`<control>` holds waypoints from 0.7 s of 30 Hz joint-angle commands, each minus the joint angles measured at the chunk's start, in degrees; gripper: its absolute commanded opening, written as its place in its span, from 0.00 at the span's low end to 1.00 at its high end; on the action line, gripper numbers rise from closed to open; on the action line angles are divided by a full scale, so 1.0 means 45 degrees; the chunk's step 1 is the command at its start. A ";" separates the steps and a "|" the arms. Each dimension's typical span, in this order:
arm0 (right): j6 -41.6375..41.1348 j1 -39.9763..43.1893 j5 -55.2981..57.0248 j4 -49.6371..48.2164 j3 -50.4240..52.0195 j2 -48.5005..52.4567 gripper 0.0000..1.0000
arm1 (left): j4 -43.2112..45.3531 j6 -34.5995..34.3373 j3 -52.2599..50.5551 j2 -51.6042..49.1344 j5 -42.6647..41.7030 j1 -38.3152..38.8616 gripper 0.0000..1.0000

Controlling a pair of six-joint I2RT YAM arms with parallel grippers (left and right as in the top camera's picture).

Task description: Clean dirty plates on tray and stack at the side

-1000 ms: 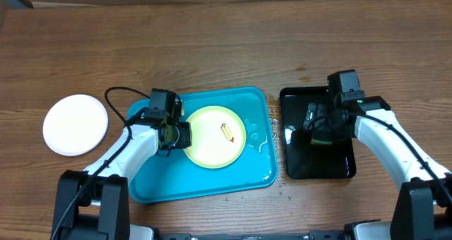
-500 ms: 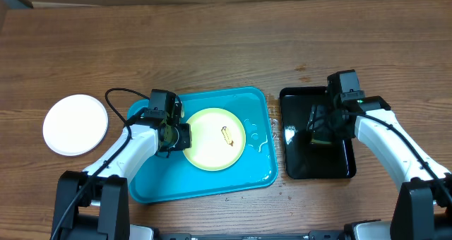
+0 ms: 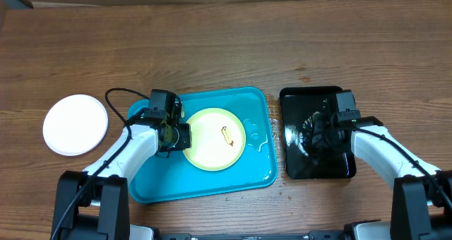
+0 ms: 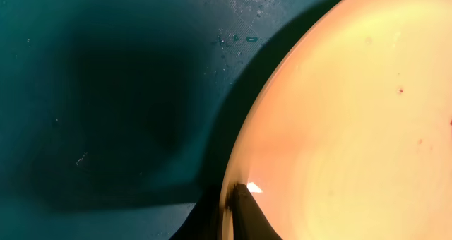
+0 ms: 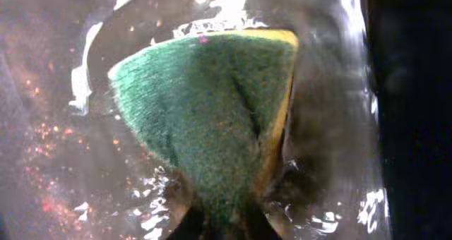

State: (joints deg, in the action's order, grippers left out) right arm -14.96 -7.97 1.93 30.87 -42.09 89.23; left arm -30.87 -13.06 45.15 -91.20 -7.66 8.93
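Note:
A pale yellow-green plate [image 3: 212, 142] with a small brown smear [image 3: 227, 134] lies on the turquoise tray [image 3: 212, 180]. My left gripper [image 3: 180, 135] is shut on this plate's left rim. The left wrist view shows the plate [image 4: 353, 127] with one dark fingertip [image 4: 247, 213] on top of its edge above the tray [image 4: 106, 92]. A white plate [image 3: 75, 124] rests on the table at the far left. My right gripper [image 3: 316, 135] is down in the black tray, shut on a green-and-yellow sponge [image 5: 205, 106].
The black tray [image 3: 300, 166] to the right of the turquoise one is wet and glistening [image 5: 56, 127]. Water drops lie on the turquoise tray's right side [image 3: 258, 134]. A black cable [image 3: 116, 92] loops behind the left arm.
My right gripper has moved toward the front of the black tray, lowered, and shut on the sponge. The left gripper has closed the last bit on the plate's rim.

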 commanded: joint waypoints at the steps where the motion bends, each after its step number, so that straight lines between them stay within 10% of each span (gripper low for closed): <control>1: 0.0000 -0.0034 -0.0049 -0.0019 0.0165 -0.0015 0.04 | -0.0087 0.0233 -0.0058 -0.0039 0.0126 0.0015 0.08; 2: 0.0005 -0.0034 -0.0117 0.0087 0.0029 -0.0015 0.07 | -0.0087 0.0233 -0.0058 -0.0039 0.0126 0.0015 0.08; 4: 0.0005 -0.0034 -0.0165 0.0617 -0.0505 -0.0034 0.48 | -0.0087 0.0233 -0.0058 -0.0039 0.0126 0.0015 0.09; 6: 0.0010 -0.0034 -0.0160 0.1540 -0.1350 -0.0049 0.60 | -0.0087 0.0233 -0.0058 -0.0039 0.0126 0.0015 0.09; 21: 0.0029 -0.0034 0.0539 0.0058 -0.0685 0.0301 0.56 | -0.0087 0.0233 -0.0058 -0.0039 0.0126 0.0015 0.11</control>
State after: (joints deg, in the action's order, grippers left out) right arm -14.79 -8.01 3.44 33.50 -48.53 89.56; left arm -31.09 -13.04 45.15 -91.20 -7.66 8.93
